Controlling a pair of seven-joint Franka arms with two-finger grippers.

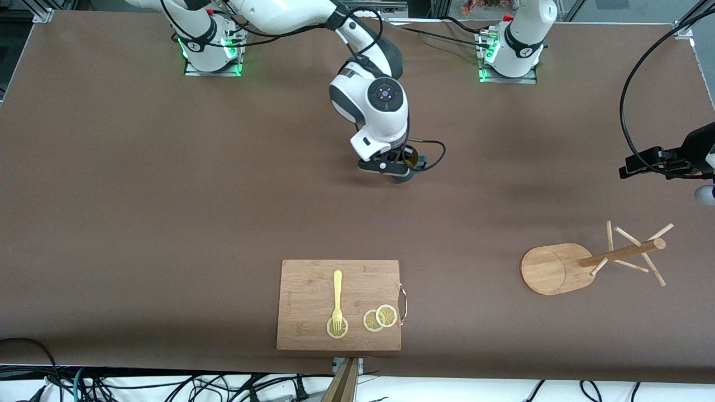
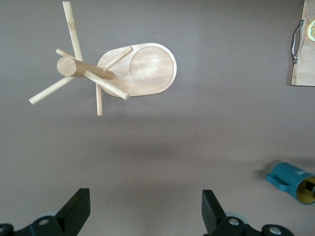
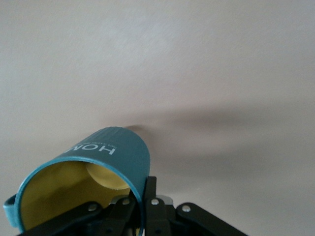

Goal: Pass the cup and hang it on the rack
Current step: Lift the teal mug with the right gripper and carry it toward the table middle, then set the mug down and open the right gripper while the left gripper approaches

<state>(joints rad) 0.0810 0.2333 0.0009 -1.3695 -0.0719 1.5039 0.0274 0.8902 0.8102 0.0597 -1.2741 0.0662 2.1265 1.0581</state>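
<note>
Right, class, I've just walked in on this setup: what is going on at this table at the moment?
The right gripper is shut on the rim of a small teal-blue mug with a yellow inside, near the middle of the brown table. The left gripper is open over the table near the light bamboo mug rack, which stands toward the left arm's end with no mug on its pegs. The bamboo cutting board, nearer the camera, carries a yellow fork and lemon slices.
</note>
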